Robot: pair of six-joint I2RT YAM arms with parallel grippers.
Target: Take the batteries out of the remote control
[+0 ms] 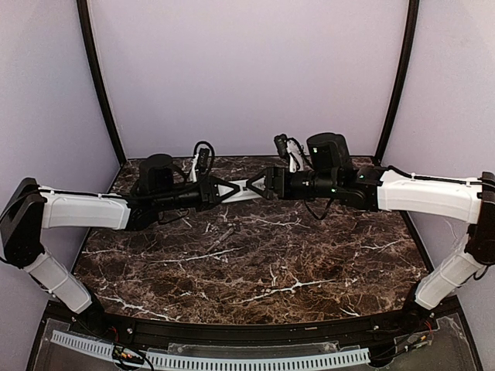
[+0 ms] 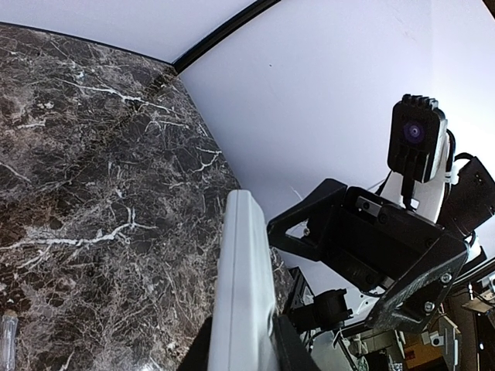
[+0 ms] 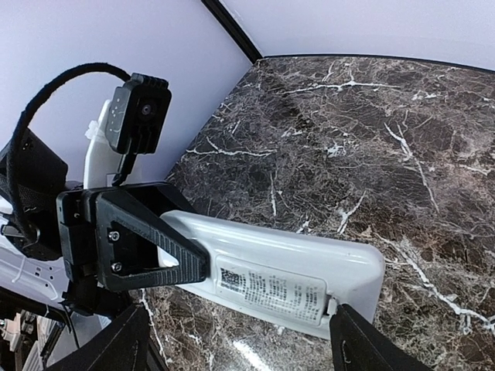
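Two grippers meet mid-frame in the overhead view, above the far part of the marble table (image 1: 255, 270). There the left gripper (image 1: 230, 190) is clamped narrow on one end of the white remote control (image 3: 294, 270), labelled back showing. The right gripper (image 1: 259, 186) stands wide, fingers (image 3: 352, 332) straddling the other end. I cannot tell whether they touch it.

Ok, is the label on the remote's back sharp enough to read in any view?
Right wrist view: the remote control is in focus, but print on the label is too small to read. Left wrist view: only its edge, blurred close up. Top view: evenly lit, remote tiny.
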